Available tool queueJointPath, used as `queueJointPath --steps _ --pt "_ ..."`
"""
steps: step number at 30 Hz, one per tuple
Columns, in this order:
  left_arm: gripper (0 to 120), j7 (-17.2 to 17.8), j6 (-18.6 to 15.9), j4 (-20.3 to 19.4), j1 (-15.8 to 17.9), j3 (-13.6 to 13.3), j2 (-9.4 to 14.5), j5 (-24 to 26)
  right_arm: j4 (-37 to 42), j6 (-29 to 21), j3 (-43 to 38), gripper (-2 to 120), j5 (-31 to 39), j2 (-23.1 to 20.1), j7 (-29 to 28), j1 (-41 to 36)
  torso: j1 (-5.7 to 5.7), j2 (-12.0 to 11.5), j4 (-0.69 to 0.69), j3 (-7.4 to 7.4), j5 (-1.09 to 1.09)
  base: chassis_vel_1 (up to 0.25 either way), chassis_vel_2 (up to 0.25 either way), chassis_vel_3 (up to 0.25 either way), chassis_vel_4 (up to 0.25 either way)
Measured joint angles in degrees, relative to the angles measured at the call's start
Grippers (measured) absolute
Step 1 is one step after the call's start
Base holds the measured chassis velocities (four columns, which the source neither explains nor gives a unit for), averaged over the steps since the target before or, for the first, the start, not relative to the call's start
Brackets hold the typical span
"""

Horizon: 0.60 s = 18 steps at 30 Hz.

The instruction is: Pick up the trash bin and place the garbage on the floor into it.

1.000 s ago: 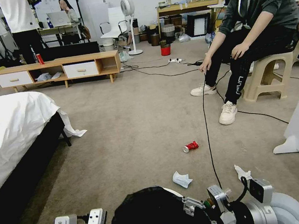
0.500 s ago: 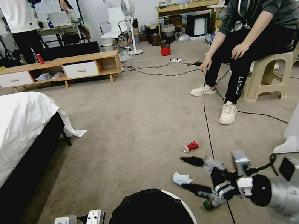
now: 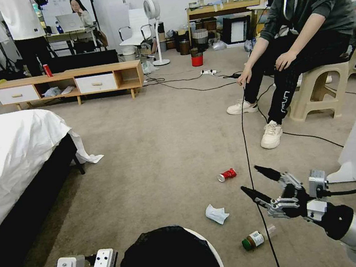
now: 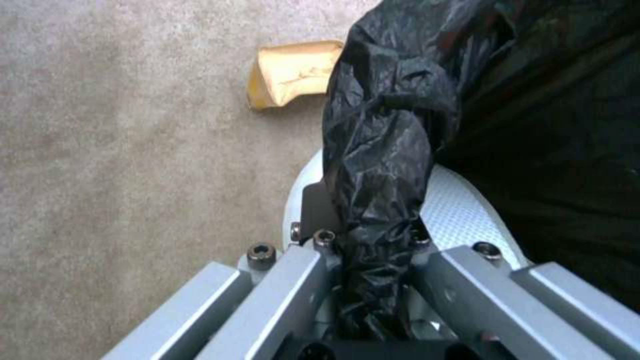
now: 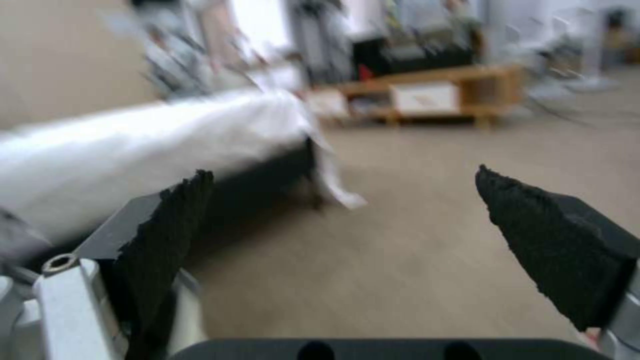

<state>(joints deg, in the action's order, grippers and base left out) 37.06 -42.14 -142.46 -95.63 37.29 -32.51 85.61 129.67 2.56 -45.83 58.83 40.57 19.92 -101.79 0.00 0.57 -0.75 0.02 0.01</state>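
right pincer (image 3: 255,181) has moved, spread, over beige carpet (image 3: 159,155).

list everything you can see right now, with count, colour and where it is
trash bin: one, white with black bag, low centre, held at rim
crushed can: one, red, on carpet
tissue: one, white, on carpet near bin
bottle: one, green cap, lying on carpet by cable
paper bag: one, brown, carpet beside bin
bed: one, white, left
seated persons: two, on stools, right
left gripper: clamped on bin's bag
right gripper: open, above carpet
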Motion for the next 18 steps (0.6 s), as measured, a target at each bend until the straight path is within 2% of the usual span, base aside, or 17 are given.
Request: queueJointPath --steps 4,5,6,8,11,13,18 --pt "1 0.00 0.00 -0.49 -0.07 0.01 -0.90 -0.61 0.43 -1.70 -4.34 100 -4.42 -0.55 -7.36 -5.79 0.00 0.00 -0.02 0.00 -0.01 0.000 0.000 0.000 0.000" --pt "1 -0.23 -0.01 -0.52 -0.12 0.09 -1.44 -1.14 0.97 -2.75 -5.63 100 -8.84 -0.01 -14.17 -8.16 0.00 0.00 0.00 0.00 -0.01 0.000 0.000 0.000 0.000" --pt "1 -0.23 -0.01 -0.52 -0.12 0.09 -1.44 -1.14 0.97 -2.75 -5.63 100 -8.84 -0.01 -14.17 -8.16 0.00 0.00 0.00 0.00 -0.01 0.000 0.000 0.000 0.000" --pt "1 -0.82 -0.01 -0.27 -0.17 0.60 -1.87 -1.80 2.47 -6.00 -7.18 100 -13.15 1.61 -21.54 -10.98 0.00 0.00 0.01 0.00 0.00 0.000 0.000 0.000 0.000" --pt "1 -0.93 -0.01 -0.24 -0.16 0.75 -1.94 -1.88 2.87 -6.94 -7.65 100 -13.57 2.13 -22.45 -11.73 0.00 0.00 -0.01 0.00 0.00 0.000 0.000 0.000 0.000" --pt "1 -1.66 -0.01 -0.12 0.13 1.14 -2.48 -2.27 3.68 -9.88 -10.89 100 -16.79 5.82 -22.17 -16.08 0.00 0.00 -0.02 0.00 -0.02 0.000 0.000 0.000 0.000" --pt "1 -2.65 -0.01 0.09 0.35 0.91 -2.97 -3.31 2.23 -10.23 -12.03 100 -21.77 10.09 -19.81 -19.74 0.00 0.00 -0.01 0.00 -0.01 0.000 0.000 0.000 0.000"
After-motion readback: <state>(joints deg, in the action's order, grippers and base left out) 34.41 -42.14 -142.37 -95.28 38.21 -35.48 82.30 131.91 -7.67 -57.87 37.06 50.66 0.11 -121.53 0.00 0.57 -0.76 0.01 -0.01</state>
